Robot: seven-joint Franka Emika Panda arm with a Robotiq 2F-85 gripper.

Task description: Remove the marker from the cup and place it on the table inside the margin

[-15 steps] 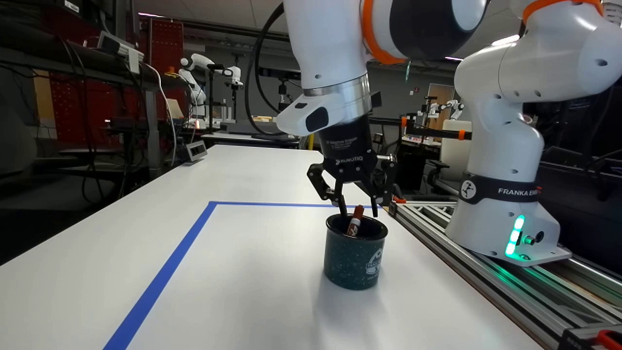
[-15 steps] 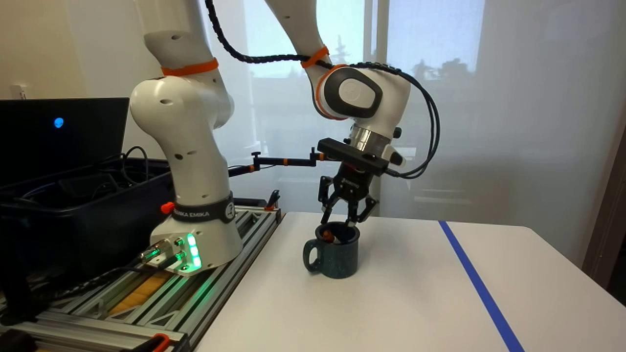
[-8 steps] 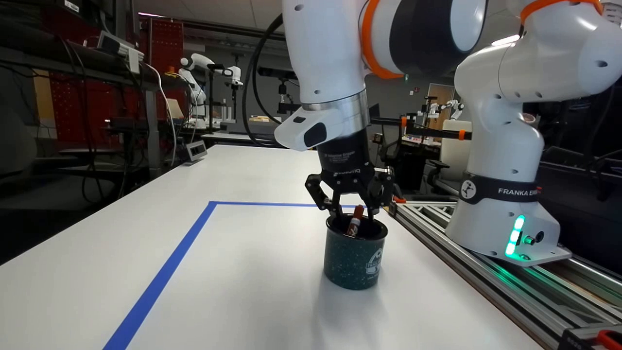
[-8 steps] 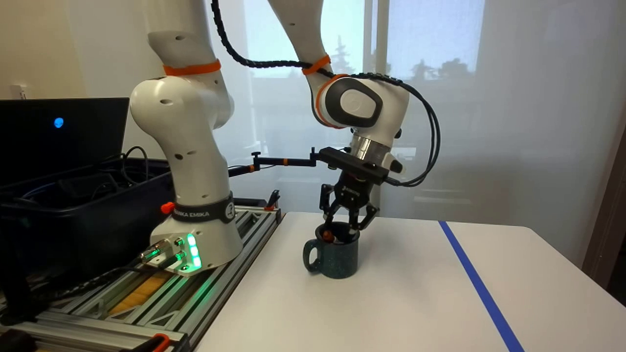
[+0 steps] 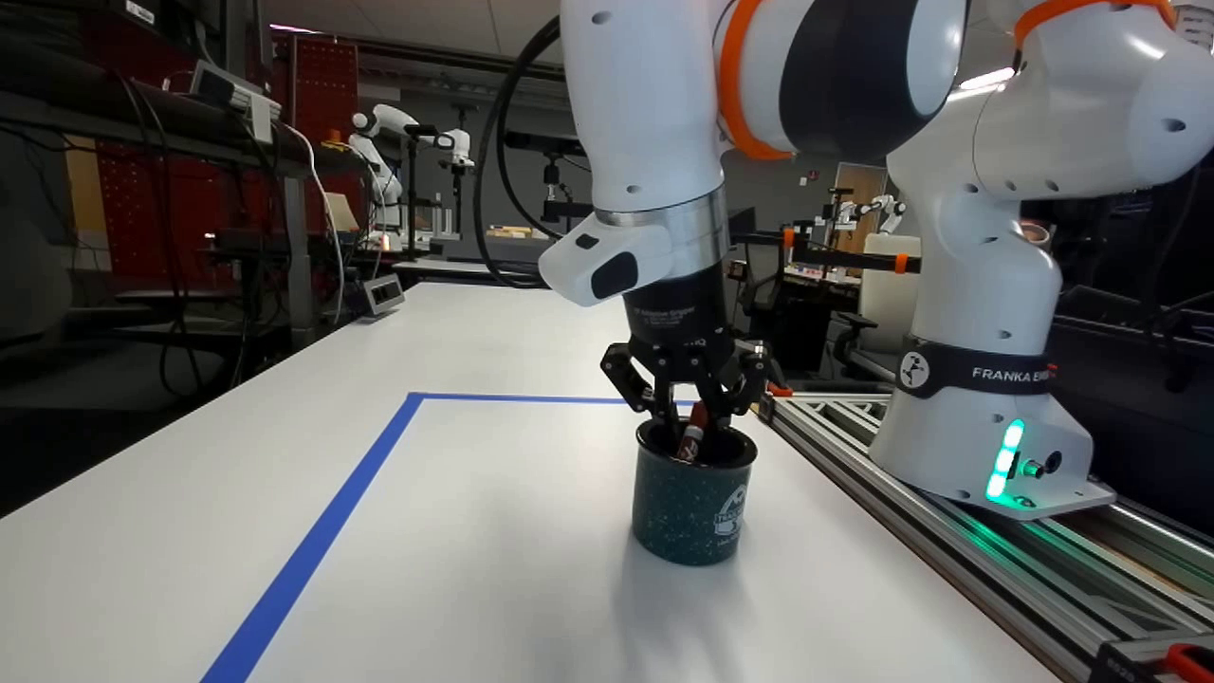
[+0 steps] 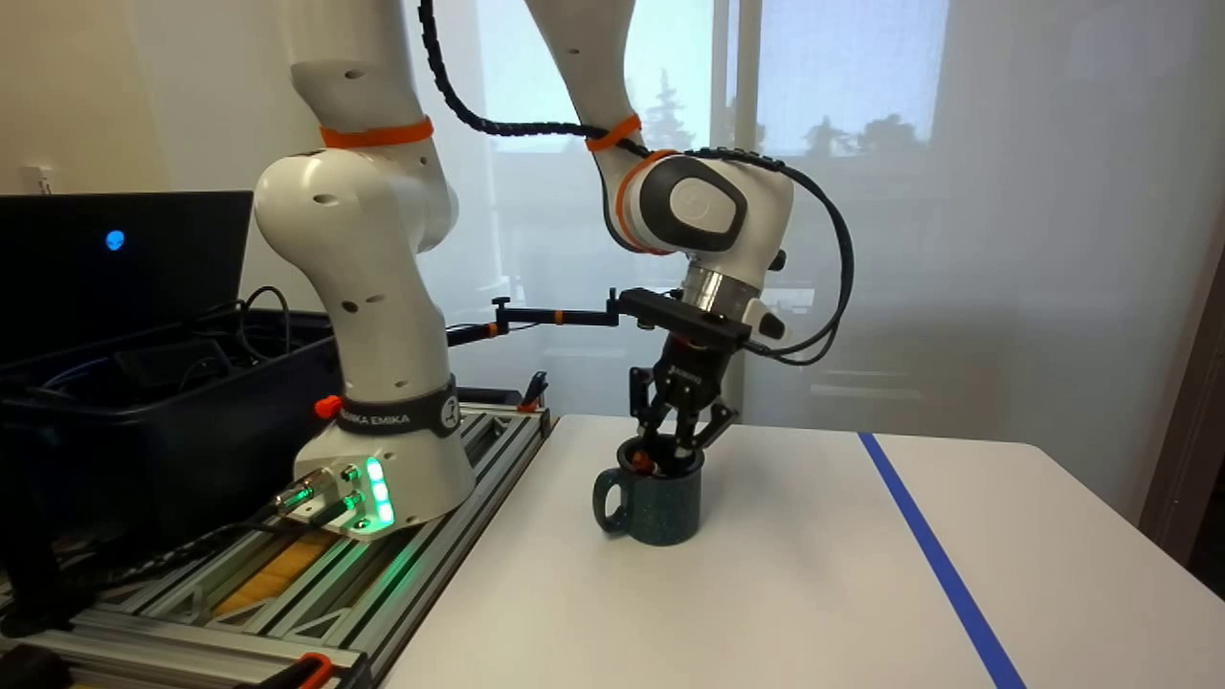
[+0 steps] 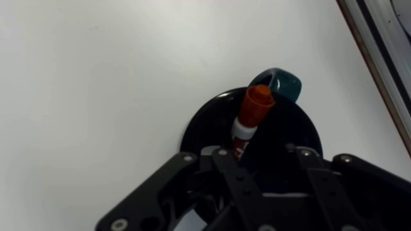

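A dark green speckled cup (image 5: 685, 512) stands upright on the white table, and it also shows in an exterior view (image 6: 660, 515) and in the wrist view (image 7: 203, 125). A marker (image 5: 692, 444) with an orange-brown cap leans inside the cup, cap up, in both exterior views (image 6: 642, 463) and in the wrist view (image 7: 253, 110). My gripper (image 5: 699, 429) is over the cup with its fingertips inside the rim. In the wrist view the fingers (image 7: 257, 152) are apart, the marker's body close by the left finger. Its lower end is hidden. Contact cannot be told.
Blue tape (image 5: 351, 493) marks a margin on the table (image 5: 455, 569), and it also shows in an exterior view (image 6: 943, 565). A metal rail frame (image 5: 948, 531) carries the robot base along the table edge. The cup's handle (image 7: 285, 85) points toward that edge.
My gripper has come down so its fingertips sit inside the cup's rim. Its fingers have drawn somewhat closer together. The cup and marker look unmoved.
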